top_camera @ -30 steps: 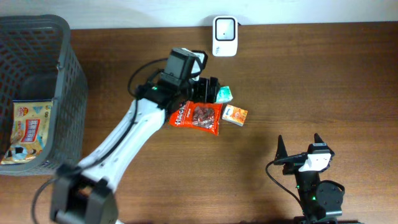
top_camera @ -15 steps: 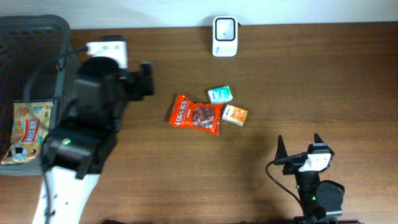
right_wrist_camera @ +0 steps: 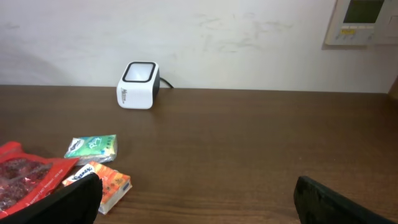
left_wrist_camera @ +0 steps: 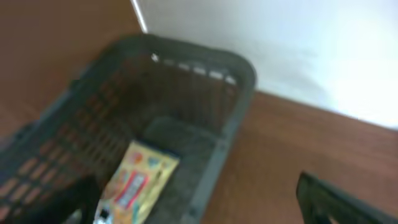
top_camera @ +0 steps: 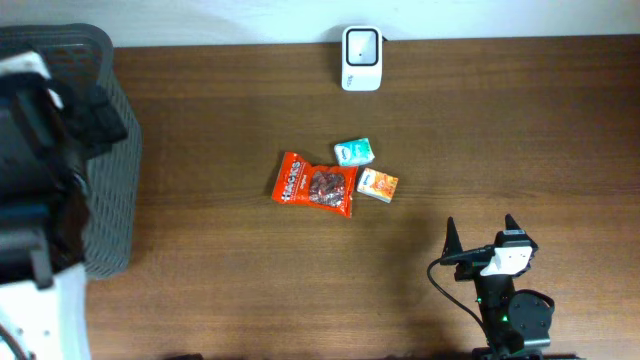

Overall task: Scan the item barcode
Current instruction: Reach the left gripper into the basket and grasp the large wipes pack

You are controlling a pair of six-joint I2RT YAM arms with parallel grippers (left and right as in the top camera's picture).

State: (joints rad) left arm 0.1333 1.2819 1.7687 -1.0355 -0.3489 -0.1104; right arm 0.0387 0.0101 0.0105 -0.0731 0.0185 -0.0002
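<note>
Left gripper (left_wrist_camera: 193, 186) has swung from the red pouch (top_camera: 315, 187) over to the basket (left_wrist_camera: 239, 68) | fingers apart, empty (blurry view) | right gripper (top_camera: 480, 222) apart too

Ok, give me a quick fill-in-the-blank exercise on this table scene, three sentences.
1. The packet in the basket is mostly ____.
2. The pack nearest the scanner is ____.
3. The right fingers stand ____, holding nothing.
Missing words: yellow; green; open.
</note>
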